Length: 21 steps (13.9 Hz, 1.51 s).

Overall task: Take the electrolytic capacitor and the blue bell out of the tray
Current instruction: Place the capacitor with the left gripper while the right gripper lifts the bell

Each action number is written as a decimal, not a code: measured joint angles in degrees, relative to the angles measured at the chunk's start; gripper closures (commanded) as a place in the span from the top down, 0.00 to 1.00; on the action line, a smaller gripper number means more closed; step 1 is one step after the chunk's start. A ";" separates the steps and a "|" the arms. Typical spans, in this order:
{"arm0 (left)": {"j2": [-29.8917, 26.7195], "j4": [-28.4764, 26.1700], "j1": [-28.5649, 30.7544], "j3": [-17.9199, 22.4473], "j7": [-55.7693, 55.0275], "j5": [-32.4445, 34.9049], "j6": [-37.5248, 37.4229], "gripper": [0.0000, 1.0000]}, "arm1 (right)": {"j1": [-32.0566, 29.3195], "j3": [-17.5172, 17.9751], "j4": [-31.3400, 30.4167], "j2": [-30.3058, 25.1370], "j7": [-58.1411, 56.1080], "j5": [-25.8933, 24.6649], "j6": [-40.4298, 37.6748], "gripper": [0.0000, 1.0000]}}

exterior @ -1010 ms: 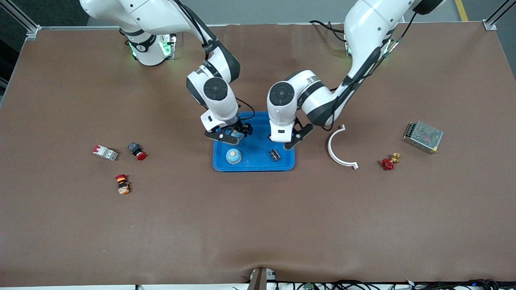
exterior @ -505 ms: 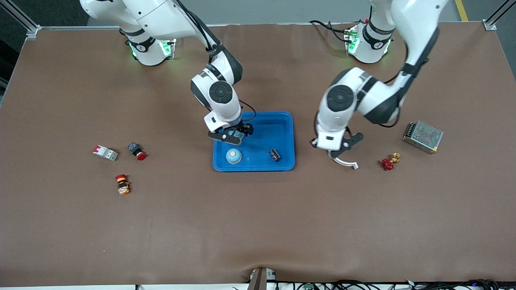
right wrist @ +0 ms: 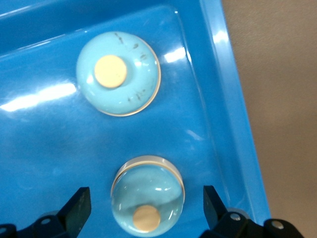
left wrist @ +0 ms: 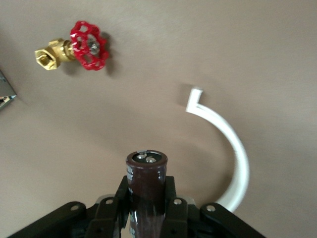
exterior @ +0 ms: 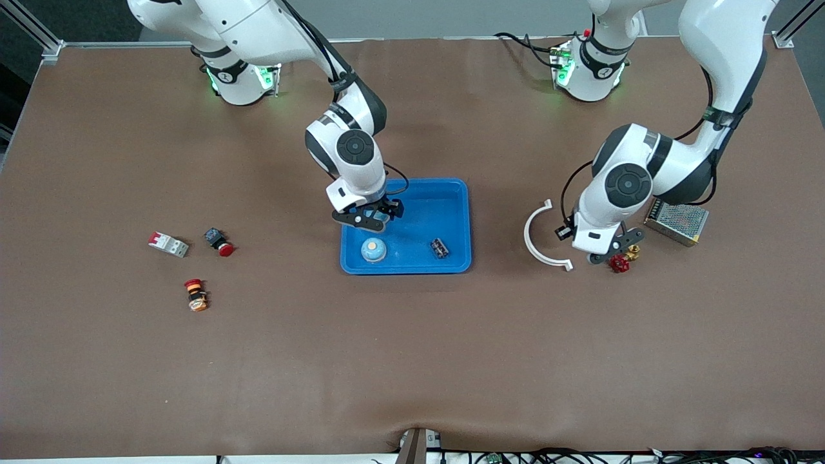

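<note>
A blue tray (exterior: 451,196) lies mid-table. In it stand a light-blue bell (exterior: 373,249) and a small dark capacitor (exterior: 439,248). My right gripper (exterior: 367,217) hangs low over the tray, open, its fingers either side of a second light-blue bell (right wrist: 147,191) without touching it. The first bell (right wrist: 118,74) also shows in the right wrist view. My left gripper (exterior: 609,253) is over the table beside the red valve and is shut on a dark brown cylindrical capacitor (left wrist: 146,171).
A white curved piece (exterior: 567,263), a red-handled brass valve (exterior: 620,261) and a metal mesh box (exterior: 677,219) lie toward the left arm's end. A breaker (exterior: 169,244), a red push button (exterior: 219,242) and an orange-red button (exterior: 195,295) lie toward the right arm's end.
My left arm has swung from over the tray to over the table by the red valve, past the white curved piece. My right gripper has barely moved.
</note>
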 measured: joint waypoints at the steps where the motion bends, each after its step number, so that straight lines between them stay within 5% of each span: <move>1: 0.72 -0.85 0.81 0.00 0.00 2.37 0.09 0.00 | 0.01 0.00 0.01 0.22 0.53 -0.91 0.00 0.75; 3: 2.81 -2.70 3.32 -0.01 0.00 7.43 1.97 0.00 | 0.06 0.00 0.02 0.50 0.84 -1.68 0.04 0.33; 4: 3.97 -3.71 4.81 0.01 0.00 9.08 4.11 0.00 | 0.15 0.01 0.04 0.52 0.86 -1.71 0.06 0.24; 5: 5.18 -4.59 6.11 0.01 0.01 10.36 6.25 0.00 | 0.24 0.02 0.11 0.52 0.90 -1.72 0.11 0.04; 6: 6.31 -5.07 6.95 0.02 0.01 10.95 7.64 0.02 | 0.29 0.02 0.18 0.52 1.13 -1.72 0.15 0.00; 7: 7.21 -5.20 7.32 0.01 0.02 11.17 8.31 0.27 | 0.31 0.02 0.29 0.52 1.80 -1.72 0.23 0.00; 8: 7.72 -5.19 7.36 -0.01 0.02 11.24 8.57 0.71 | 0.31 0.02 0.37 0.52 2.98 -1.72 0.41 0.00; 9: 7.71 -5.16 7.36 -0.07 0.02 11.34 8.59 1.00 | 0.33 0.02 0.50 0.52 4.31 -1.72 0.63 0.00; 14: 6.92 -4.51 7.34 -1.67 -0.16 11.38 8.64 1.00 | 0.38 0.12 3.68 -0.86 5.40 -1.72 -3.43 0.00; 17: 5.76 -2.11 7.32 -5.88 -2.51 11.28 6.03 1.00 | 0.20 -0.21 7.98 -4.29 1.46 -1.73 -14.39 0.00; 21: 5.72 5.11 3.97 -11.78 -11.11 8.27 1.72 1.00 | -4.76 -1.01 6.72 -10.17 -11.22 -1.73 -18.69 0.00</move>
